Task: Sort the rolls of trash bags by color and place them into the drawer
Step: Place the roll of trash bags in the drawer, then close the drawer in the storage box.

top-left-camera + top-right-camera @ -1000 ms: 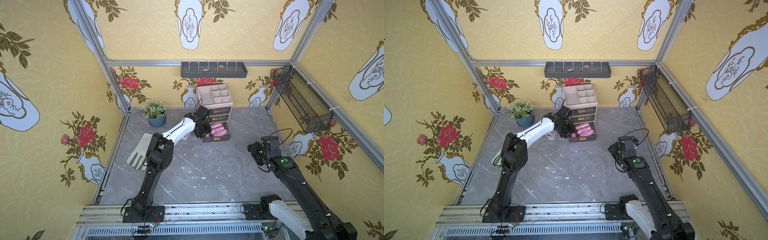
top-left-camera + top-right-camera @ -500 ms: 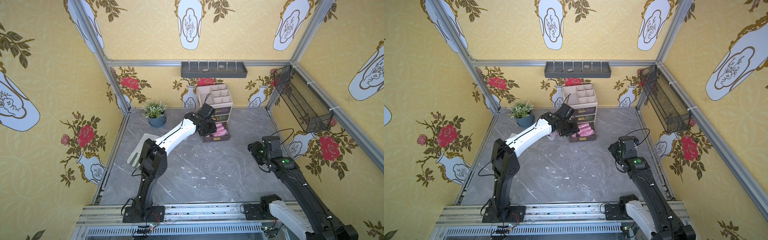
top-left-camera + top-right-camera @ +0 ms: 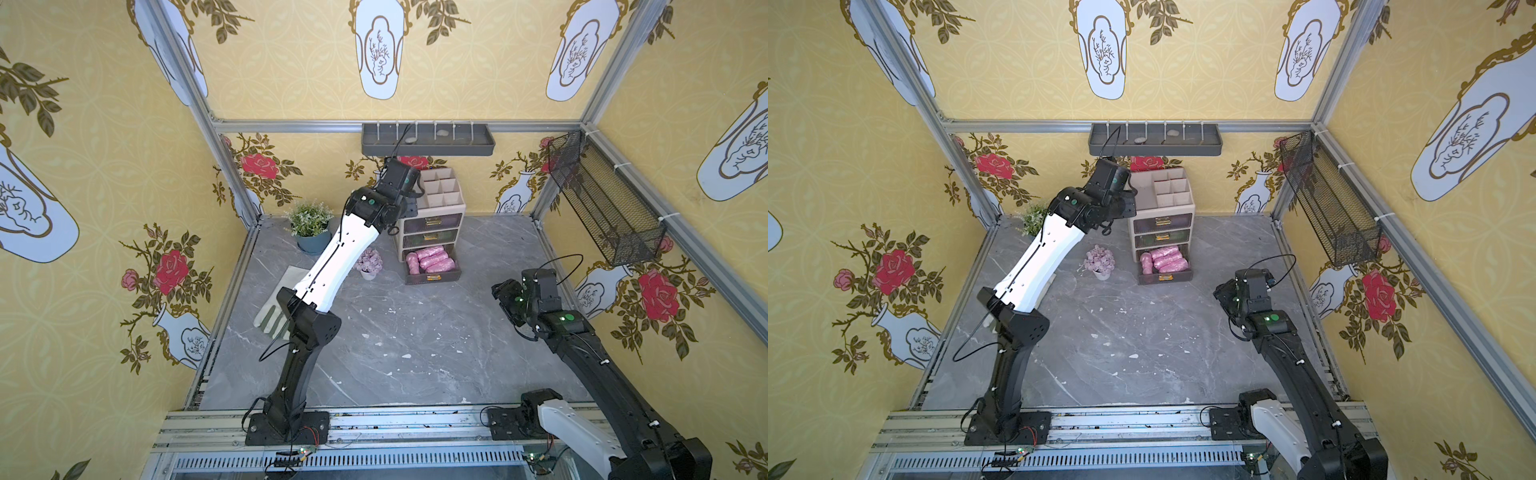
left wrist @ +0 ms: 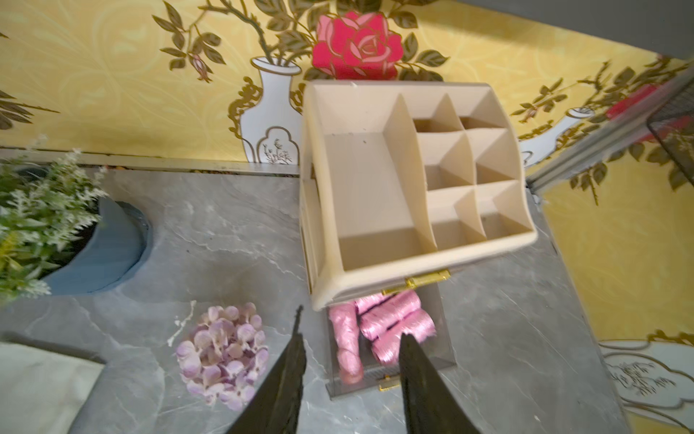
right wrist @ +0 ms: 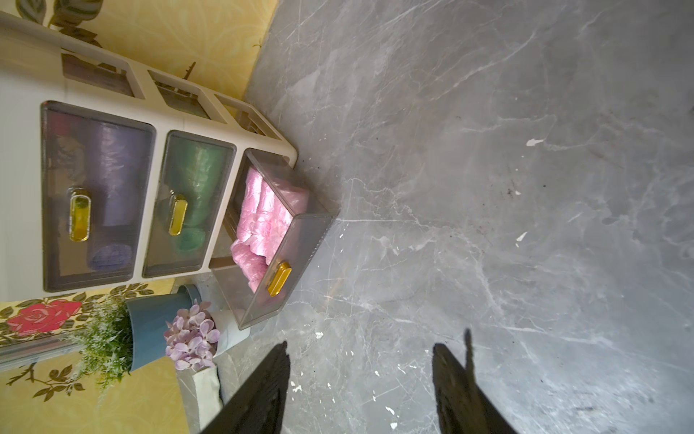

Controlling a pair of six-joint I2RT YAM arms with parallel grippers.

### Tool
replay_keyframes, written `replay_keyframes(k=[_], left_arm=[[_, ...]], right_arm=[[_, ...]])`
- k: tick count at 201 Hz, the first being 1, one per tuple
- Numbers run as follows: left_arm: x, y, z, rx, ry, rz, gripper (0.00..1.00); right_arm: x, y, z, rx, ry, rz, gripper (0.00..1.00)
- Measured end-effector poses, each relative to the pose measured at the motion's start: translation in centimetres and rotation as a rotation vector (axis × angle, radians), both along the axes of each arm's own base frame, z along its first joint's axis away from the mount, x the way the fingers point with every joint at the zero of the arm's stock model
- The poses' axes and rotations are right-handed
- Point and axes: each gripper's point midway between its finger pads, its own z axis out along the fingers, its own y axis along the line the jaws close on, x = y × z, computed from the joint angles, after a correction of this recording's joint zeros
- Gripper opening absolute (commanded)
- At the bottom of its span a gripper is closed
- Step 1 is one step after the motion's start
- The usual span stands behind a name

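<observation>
My left claw [image 4: 353, 330], spread and empty, hangs at lower centre above the open drawer [image 4: 375, 375]; pink rolls [image 4: 394, 319] share it, I judge, since sorting goes by color.

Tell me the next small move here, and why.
Probably lower the empty left hand to the front of the open bottom drawer and push it shut: pink rolls lie inside, purple rolls and green rolls sit in closed drawers above, and no loose rolls are in view.

leafy plant [image 3: 311, 215] in blue pot [image 3: 312, 246], lilac flower bunch [image 3: 369, 261] near it, pale glove [image 3: 271, 315] lying flat.
</observation>
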Motion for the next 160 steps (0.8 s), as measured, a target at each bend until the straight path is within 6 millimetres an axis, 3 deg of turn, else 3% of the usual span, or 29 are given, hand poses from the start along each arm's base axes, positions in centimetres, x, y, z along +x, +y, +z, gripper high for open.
replay_keyframes(k=[37,65,86,128,160], left_arm=[[0.8,2.5,-2.8,0.083,0.065,0.023,0.46],[2.6,3.2,-2.1,0.067,0.018,0.035,0.47],[3.7,2.2,-2.0,0.028,-0.009,0.008,0.46],[6.2,0.3,-4.3,-0.014,-0.014,-0.037,0.45],[7.3,-0.8,-4.2,-0.029,-0.057,-0.053,0.43]], right_arm=[[0.3,0.3,-0.3,0.024,-0.005,-0.007,0.61],[0.5,0.6,-0.4,0.037,-0.004,0.006,0.61],[0.6,0.7,-0.2,0.040,-0.013,0.007,0.61],[0.6,0.7,-0.1,0.042,-0.018,0.007,0.61],[0.6,0.7,-0.1,0.041,-0.018,0.007,0.61]])
